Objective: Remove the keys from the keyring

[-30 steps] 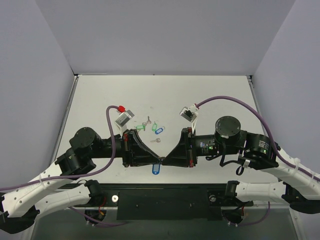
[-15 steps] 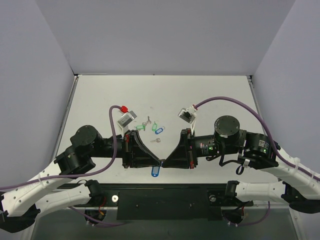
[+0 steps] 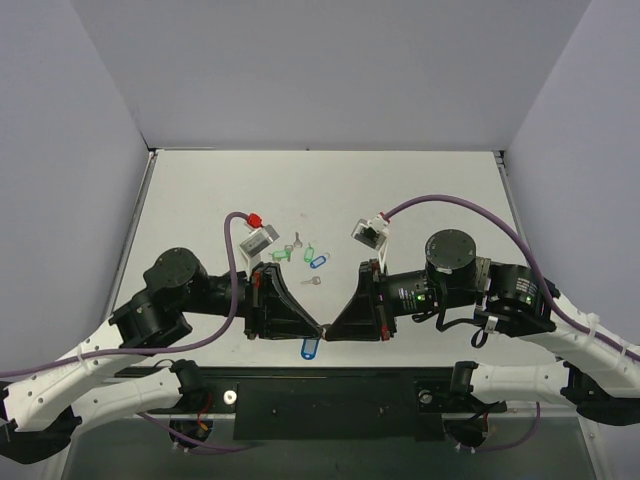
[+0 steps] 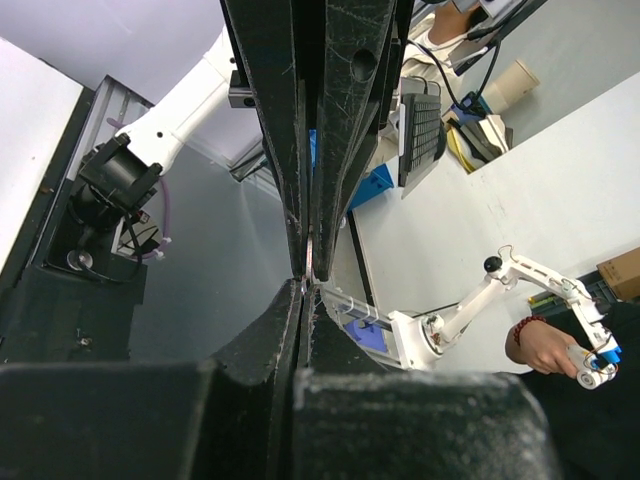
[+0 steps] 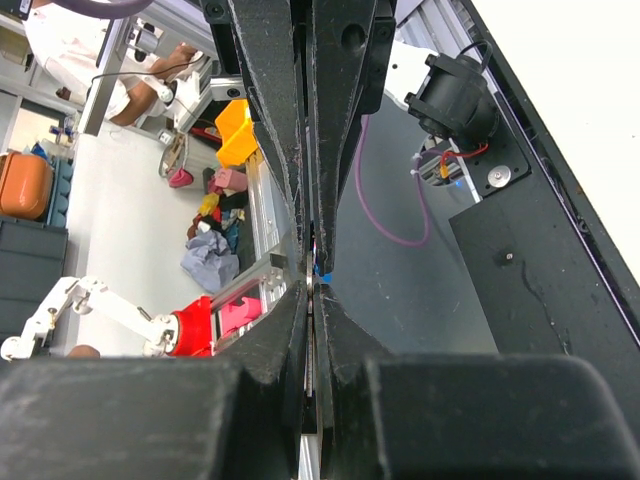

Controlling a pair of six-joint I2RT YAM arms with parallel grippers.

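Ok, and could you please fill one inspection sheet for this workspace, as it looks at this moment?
Surface: white table, bare toward the far edge.
Job's things: keyring, its blue tag hanging under the point where the two grippers meet. The keys on it are too small to make out.
Clutter: two green tags, a second blue tag, and small loose keys, all mid-table.
Grippers: left gripper and right gripper are both shut, tip to tip, pinching the keyring's metal part.
Cables: one purple cable per wrist, both clear of the tags.
Surroundings: plain pale walls on three sides.
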